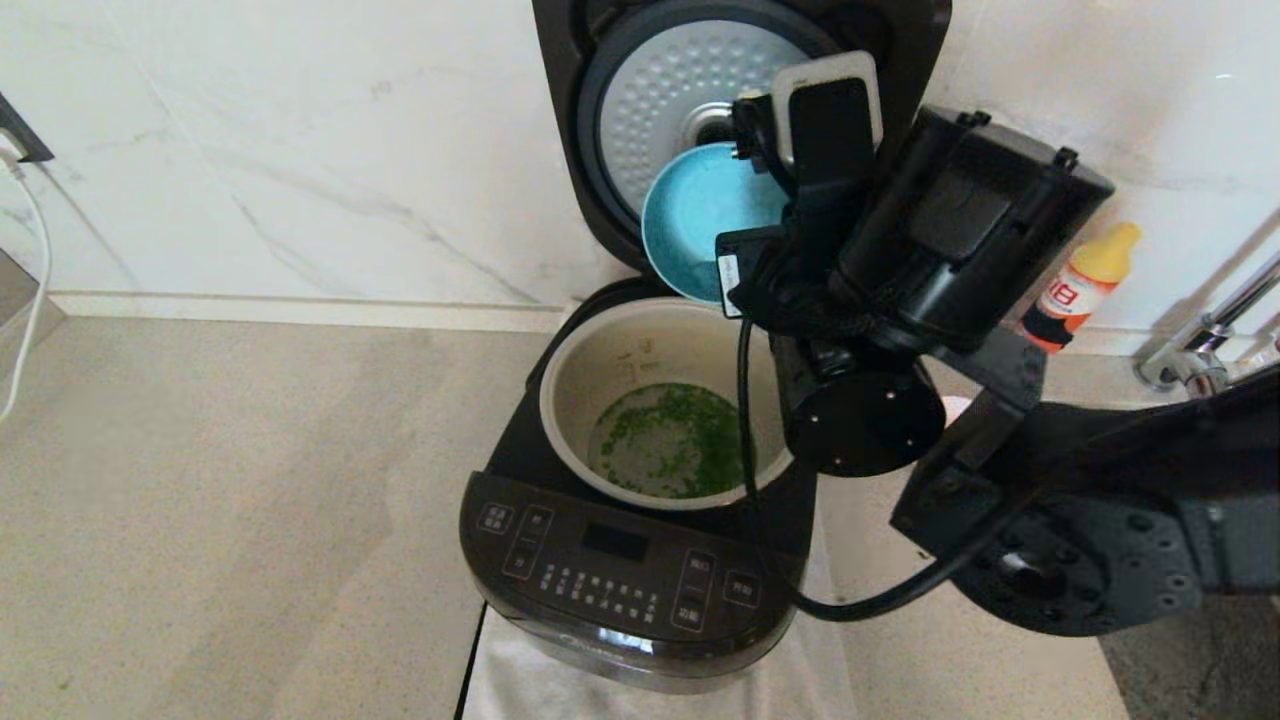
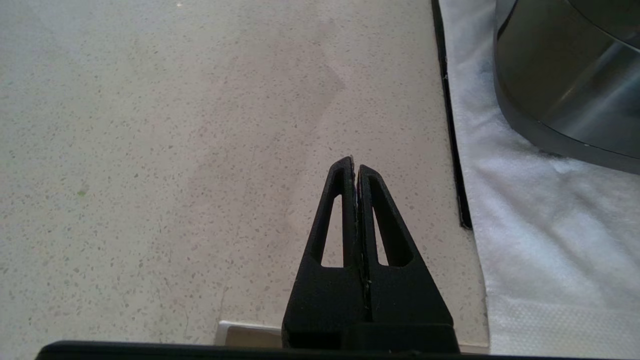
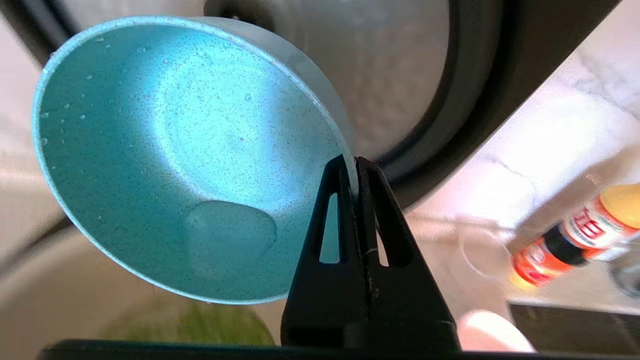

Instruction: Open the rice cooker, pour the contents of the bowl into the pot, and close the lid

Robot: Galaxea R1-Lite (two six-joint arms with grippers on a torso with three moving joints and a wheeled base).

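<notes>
The black rice cooker stands open, its lid raised at the back with the dimpled silver underside showing. Green bits lie in water at the bottom of the cream pot. My right gripper is shut on the rim of the bowl, which looks turquoise here. The bowl hangs tipped on its side above the pot's back edge, in front of the lid. It holds only drops and a small puddle. My left gripper is shut and empty over the counter, left of the cooker's base.
A white cloth lies under the cooker. An orange bottle with a yellow cap stands by the wall on the right, next to a chrome tap. A white cable hangs at the far left.
</notes>
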